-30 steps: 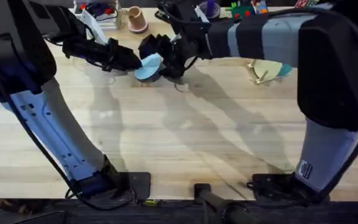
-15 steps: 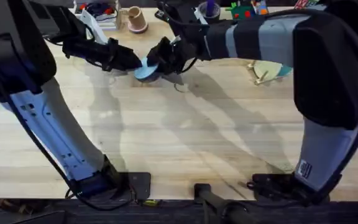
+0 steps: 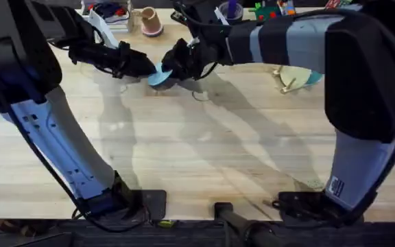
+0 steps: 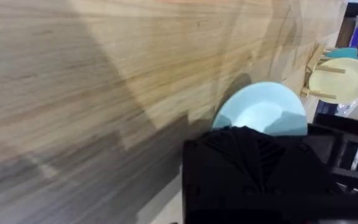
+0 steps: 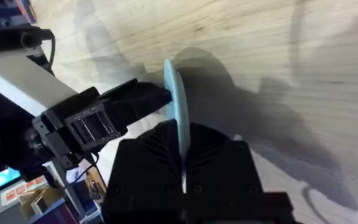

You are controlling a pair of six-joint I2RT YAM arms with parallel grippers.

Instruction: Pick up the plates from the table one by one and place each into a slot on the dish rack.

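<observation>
A pale blue plate is held on edge just above the table at the far middle, between both grippers. My left gripper grips its left rim, and in the left wrist view the plate sticks out past my black fingers. My right gripper is shut on the opposite rim. The right wrist view shows the plate edge-on between my fingers, with the left gripper on its far edge. The dish rack at the far right holds a cream plate and a teal plate.
A pink cup and mixed clutter line the table's far edge behind the grippers. Bare wood stretches from the middle of the table to the near edge. The rack with its cream plate lies beyond the blue plate in the left wrist view.
My right gripper has moved in on the pale blue plate and shut on its rim. The left gripper has stayed in place, holding the plate.
</observation>
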